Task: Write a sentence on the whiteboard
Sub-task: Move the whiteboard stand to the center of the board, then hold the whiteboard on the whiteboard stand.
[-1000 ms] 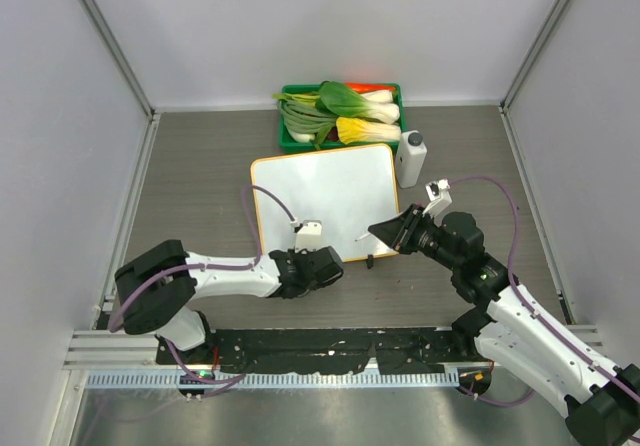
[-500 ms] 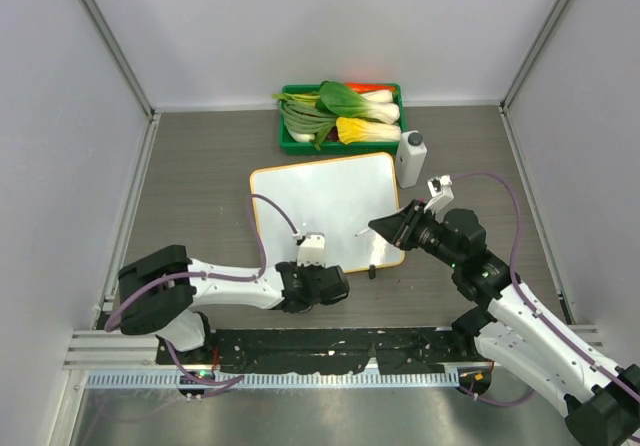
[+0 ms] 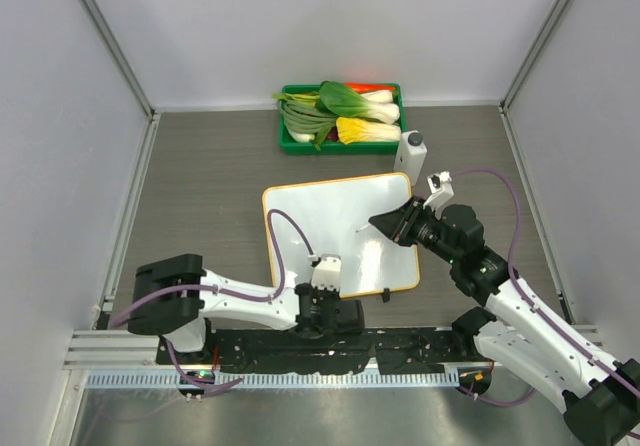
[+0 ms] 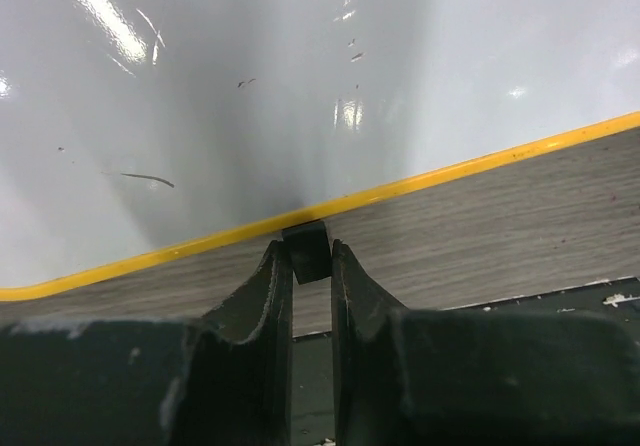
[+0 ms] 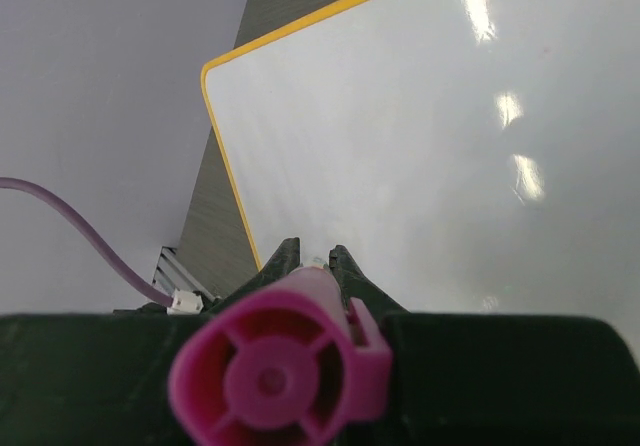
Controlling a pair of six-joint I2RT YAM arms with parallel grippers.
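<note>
Bare tabletop [image 3: 200, 196] lies open at frame left. A white bottle [image 3: 411, 152] stands beside the upper right corner of the whiteboard [image 3: 330, 221]; the green vegetable tray [image 3: 288, 144] blocks top centre.

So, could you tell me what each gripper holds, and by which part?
Left gripper pinches a black tab at the whiteboard's rim; right gripper clamps the pink marker's barrel.

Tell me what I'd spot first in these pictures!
The big whiteboard with its orange rim lies in the middle of the table. The right fingers pinch a bright pink marker over its right side, while the left fingers clamp a small black tab on its near edge. A green tray of vegetables sits at the far end.
</note>
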